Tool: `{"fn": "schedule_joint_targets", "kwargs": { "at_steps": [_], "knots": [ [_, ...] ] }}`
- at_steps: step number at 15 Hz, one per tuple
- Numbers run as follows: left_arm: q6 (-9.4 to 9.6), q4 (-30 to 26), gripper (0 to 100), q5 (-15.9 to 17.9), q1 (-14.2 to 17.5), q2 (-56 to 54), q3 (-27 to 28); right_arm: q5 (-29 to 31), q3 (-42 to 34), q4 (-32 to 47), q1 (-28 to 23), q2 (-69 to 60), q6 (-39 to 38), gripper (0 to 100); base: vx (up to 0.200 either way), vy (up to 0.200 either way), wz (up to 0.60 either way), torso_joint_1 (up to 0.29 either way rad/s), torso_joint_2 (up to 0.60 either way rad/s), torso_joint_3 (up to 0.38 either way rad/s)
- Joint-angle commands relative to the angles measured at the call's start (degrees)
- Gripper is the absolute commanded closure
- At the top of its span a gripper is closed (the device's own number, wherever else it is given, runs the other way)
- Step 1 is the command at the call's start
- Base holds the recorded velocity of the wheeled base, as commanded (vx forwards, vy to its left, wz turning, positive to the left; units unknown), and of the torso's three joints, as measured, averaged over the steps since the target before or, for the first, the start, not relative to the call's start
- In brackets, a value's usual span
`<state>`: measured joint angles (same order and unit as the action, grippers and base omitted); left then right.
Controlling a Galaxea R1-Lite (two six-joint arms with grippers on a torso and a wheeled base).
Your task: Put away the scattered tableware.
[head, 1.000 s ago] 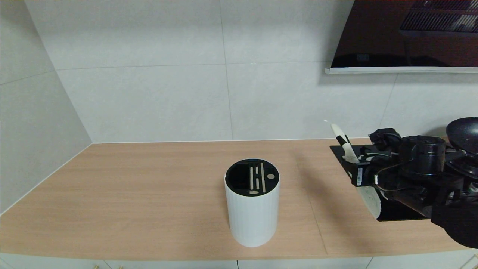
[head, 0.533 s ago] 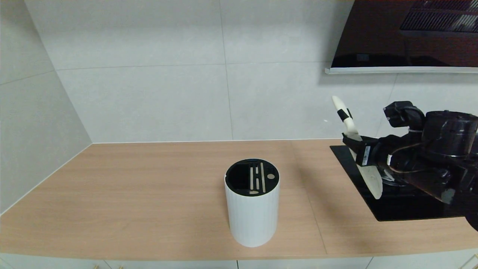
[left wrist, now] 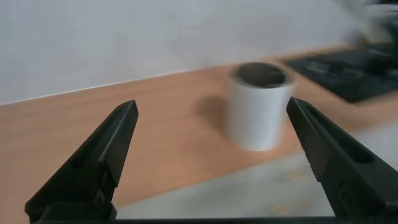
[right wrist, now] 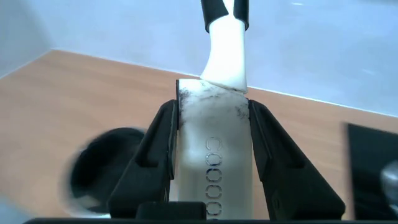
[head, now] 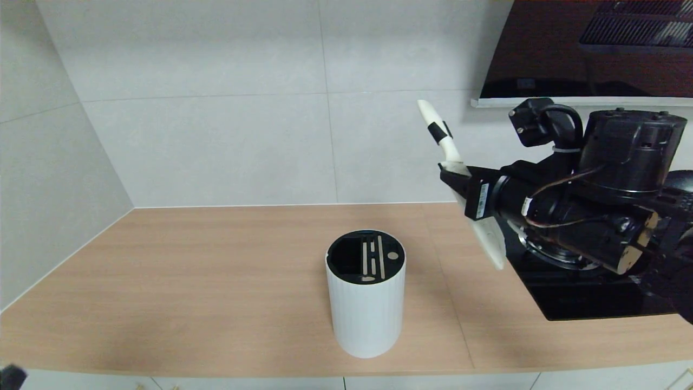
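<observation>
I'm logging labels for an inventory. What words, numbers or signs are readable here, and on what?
Nothing reads clearly.
On the right claw, a white sticker: too small to read.
On the knife blade, embossed round marks: blurred, no sure letters.
On the range hood, a small mark: too small.

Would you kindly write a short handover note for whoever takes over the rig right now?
Right gripper: shut on the white utensil, held in the air with its handle up and broad end down, to the right of the holder, near the cooktop.
Left gripper: open, empty, in front of the counter, facing the holder.
Holder: upright on the counter, slotted black top, nothing sticking out.
Done: utensil picked up.
Left: carry it over the holder, lower it into an opening, release.
</observation>
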<state>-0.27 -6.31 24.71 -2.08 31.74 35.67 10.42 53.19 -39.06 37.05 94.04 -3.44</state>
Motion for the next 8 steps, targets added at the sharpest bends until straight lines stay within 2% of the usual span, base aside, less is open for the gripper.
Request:
{"fn": "schedule_joint_targets", "kwargs": {
  "at_steps": [1,2,3,4,5,8],
  "knots": [
    [-2.37,0.3,0,7.7,-3.0,20.3,10.6,0.8,-0.7,-0.1,3.2,0.4,0.0,100,0.0,0.0,0.0,0.0,0.0,0.0],
    [-14.23,6.8,0,7.7,-10.2,24.7,10.1,2.5,-1.0,-0.1,6.6,0.3,-0.4,100,0.0,0.0,0.0,0.0,0.0,0.0],
    [-19.42,9.7,0,7.7,-12.4,26.2,9.7,2.8,-1.2,-0.1,8.0,0.3,-0.8,100,0.0,0.0,0.0,0.0,0.0,0.0],
    [-27.59,16.2,0,7.7,-16.6,29.0,8.9,3.3,-1.9,-0.6,10.4,0.1,-1.3,100,0.0,0.0,0.0,0.0,0.0,0.0],
    [-31.72,21.4,0,7.7,-17.3,31.3,7.7,3.5,-1.9,-0.6,11.9,0.2,-2.0,100,0.0,0.0,0.0,0.0,0.0,0.0],
    [-40.25,36.0,0,7.3,-17.5,40.2,3.7,3.5,-1.4,-1.1,15.7,3.0,-6.3,100,0.0,0.0,0.0,0.0,0.0,0.0]
  ]
}}
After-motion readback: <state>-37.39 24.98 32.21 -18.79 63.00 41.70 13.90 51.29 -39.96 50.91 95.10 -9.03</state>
